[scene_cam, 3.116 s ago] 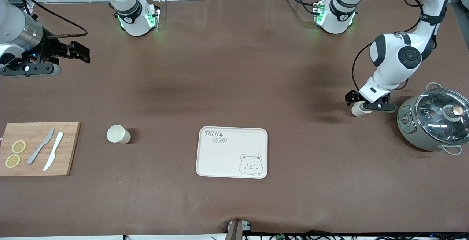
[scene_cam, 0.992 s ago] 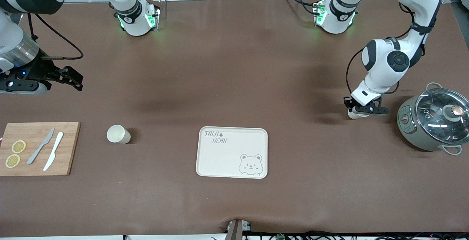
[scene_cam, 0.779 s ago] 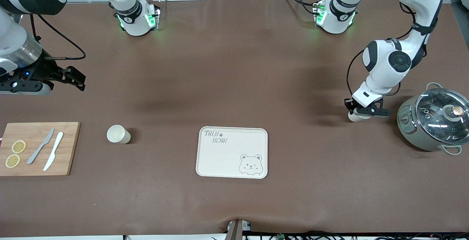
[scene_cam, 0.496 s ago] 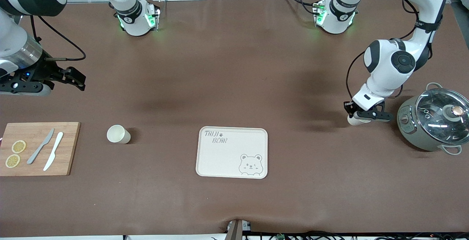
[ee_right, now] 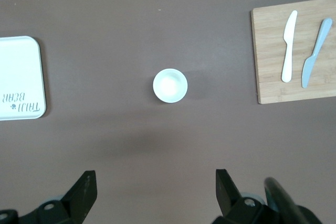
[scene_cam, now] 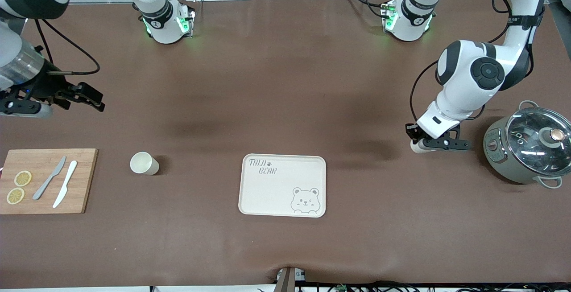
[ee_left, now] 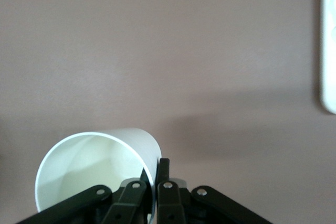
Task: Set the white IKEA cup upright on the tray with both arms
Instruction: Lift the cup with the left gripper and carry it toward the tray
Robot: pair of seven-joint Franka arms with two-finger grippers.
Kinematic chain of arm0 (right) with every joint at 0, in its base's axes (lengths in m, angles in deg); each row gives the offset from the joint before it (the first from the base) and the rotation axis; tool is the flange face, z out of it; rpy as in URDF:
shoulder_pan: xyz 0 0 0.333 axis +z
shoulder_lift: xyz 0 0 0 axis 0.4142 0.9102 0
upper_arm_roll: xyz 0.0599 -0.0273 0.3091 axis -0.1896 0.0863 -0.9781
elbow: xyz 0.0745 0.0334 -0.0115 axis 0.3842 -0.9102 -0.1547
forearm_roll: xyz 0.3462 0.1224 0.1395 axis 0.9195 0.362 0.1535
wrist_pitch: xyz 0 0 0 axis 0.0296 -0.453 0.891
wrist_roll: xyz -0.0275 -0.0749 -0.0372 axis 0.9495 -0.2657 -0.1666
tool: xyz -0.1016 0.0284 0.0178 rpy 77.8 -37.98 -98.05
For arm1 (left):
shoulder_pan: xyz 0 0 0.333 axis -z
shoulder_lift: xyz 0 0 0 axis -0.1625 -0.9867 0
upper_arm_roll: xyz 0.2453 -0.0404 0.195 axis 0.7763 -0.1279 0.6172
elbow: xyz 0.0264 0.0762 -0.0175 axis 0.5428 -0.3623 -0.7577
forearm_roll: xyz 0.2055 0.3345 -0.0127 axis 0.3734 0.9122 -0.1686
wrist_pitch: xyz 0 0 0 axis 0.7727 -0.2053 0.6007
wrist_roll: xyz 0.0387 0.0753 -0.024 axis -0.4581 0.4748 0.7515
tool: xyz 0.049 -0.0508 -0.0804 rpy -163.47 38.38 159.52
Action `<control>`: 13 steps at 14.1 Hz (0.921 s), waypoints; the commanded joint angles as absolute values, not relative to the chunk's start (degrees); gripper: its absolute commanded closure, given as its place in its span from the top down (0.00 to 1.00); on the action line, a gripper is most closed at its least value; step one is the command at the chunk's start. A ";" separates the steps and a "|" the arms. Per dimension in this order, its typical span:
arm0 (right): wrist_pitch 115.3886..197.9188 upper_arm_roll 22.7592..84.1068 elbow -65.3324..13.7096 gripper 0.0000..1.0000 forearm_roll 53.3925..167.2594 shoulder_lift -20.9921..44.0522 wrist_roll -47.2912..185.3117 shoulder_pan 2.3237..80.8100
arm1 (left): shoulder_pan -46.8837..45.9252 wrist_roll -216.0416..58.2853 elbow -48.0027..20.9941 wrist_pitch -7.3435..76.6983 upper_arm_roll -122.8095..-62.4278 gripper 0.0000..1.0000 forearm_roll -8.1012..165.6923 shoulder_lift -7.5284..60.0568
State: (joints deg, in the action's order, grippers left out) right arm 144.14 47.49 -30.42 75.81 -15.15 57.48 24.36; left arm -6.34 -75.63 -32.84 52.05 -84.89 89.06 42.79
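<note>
Held white cup [scene_cam: 418, 147] at right-centre of front view, pinched by its rim wall in the clenched left gripper [scene_cam: 430, 142], up off the table between pot [scene_cam: 528, 149] and tray [scene_cam: 283, 185]; rim grip likely chosen so it sets down upright. Second cup [scene_cam: 143, 163] stands at lower left beside cutting board [scene_cam: 47, 180]. Right gripper [scene_cam: 87, 96], upper left, jaws spread and empty, waits over bare table.

My left gripper [scene_cam: 424, 142] clamps a white cup [scene_cam: 417, 147] above the table [scene_cam: 285, 82], between tray [scene_cam: 283, 185] and pot [scene_cam: 526, 148].
</note>
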 commanded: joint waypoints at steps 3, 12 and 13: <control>144.31 47.02 -30.94 1.00 77.00 -15.80 57.39 23.41 | -0.32 -63.74 -20.79 42.08 -85.63 0.00 96.82 37.75; 143.69 47.02 -30.94 1.00 76.91 -15.80 57.65 23.33 | 12.78 -45.54 0.14 30.99 -85.02 0.00 104.83 22.82; 143.60 47.02 -30.94 1.00 76.91 -15.80 57.65 23.33 | 14.10 -43.43 2.60 30.81 -84.75 0.00 105.62 20.44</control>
State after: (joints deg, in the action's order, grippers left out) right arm 143.87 47.51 -30.43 76.28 -15.15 57.48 24.04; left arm 11.01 -47.80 -4.94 33.37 -85.53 102.96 26.45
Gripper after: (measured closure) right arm 0.000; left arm 0.947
